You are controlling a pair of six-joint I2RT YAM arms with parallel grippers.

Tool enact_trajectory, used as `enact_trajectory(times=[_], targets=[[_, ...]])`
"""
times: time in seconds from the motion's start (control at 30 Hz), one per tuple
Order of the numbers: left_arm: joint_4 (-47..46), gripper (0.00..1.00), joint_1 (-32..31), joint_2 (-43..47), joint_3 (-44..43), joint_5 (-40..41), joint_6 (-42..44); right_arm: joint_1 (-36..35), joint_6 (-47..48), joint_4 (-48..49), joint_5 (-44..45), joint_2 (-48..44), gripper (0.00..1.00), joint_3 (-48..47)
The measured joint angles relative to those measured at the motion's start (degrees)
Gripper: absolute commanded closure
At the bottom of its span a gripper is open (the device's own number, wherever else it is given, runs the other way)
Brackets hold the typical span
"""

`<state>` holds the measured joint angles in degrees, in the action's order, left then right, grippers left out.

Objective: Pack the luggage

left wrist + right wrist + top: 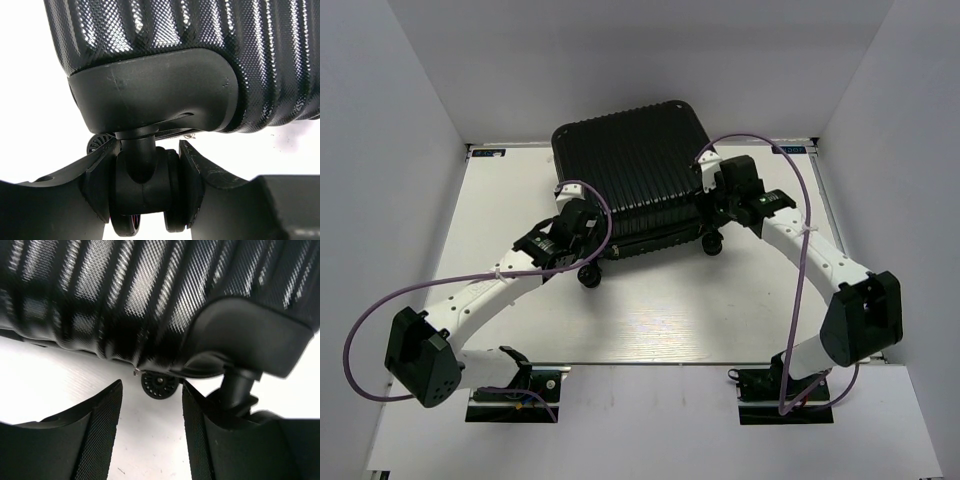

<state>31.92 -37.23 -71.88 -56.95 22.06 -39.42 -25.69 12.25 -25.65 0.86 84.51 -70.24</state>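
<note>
The luggage (pixel 635 170), a black ribbed hard-shell case, lies shut on the white table, its wheels toward the arms. My left gripper (pixel 586 243) is at its near left corner. In the left wrist view the left gripper (pixel 148 150) is shut on a black caster wheel (pixel 145 185) under the luggage shell (pixel 200 50), both pads pressing the wheel's sides. My right gripper (pixel 713 205) is at the near right corner. In the right wrist view the right gripper (pixel 151 389) is open below the shell (pixel 125 290), with only table between the fingers. A caster stem (pixel 237 390) stands just outside the right finger.
The white table (pixel 650 310) lies between the case and the arm bases. White walls close in the left, right and back. Two more wheels (pixel 588 276) (pixel 714 243) stick out along the case's near edge. A spoked wheel (pixel 159 385) shows beyond the right fingers.
</note>
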Motion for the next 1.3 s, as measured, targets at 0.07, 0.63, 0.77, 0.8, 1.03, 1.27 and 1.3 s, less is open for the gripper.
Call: enact_trajectory(times=[0.07,0.63,0.77,0.8,1.03,1.27,1.3], targets=[[0.3,0.8,0.0,-0.1,-0.1,0.0,0.0,0.1,0.1,0.2,-1.7,-0.2,0.46,0.0],[1.1,0.85,0.0,-1.3,-0.9,1.0,-0.5,-5.7,-1.0,5.0,-8.4,-8.7,0.45,17.0],[1.1,0.86,0.0,-1.3,-0.9,1.1,-0.7,-6.6,-4.7,13.4,1.8,-5.5,0.37,21.4],[1.1,0.86,0.0,-1.3,-0.9,1.1,-0.7,-6.7,-5.5,15.7,3.7,-5.0,0.36,22.5],[1.1,0.86,0.0,-1.3,-0.9,1.1,-1.1,-7.2,-9.3,33.0,10.3,-3.4,0.36,28.5],[0.9,0.89,0.0,-1.0,-0.4,1.1,-1.6,-7.9,-10.9,42.5,12.0,-3.2,0.4,29.7],[0.9,0.89,0.0,-0.9,-0.4,1.1,-1.6,-8.0,-11.0,43.1,12.6,-2.9,0.44,29.9]])
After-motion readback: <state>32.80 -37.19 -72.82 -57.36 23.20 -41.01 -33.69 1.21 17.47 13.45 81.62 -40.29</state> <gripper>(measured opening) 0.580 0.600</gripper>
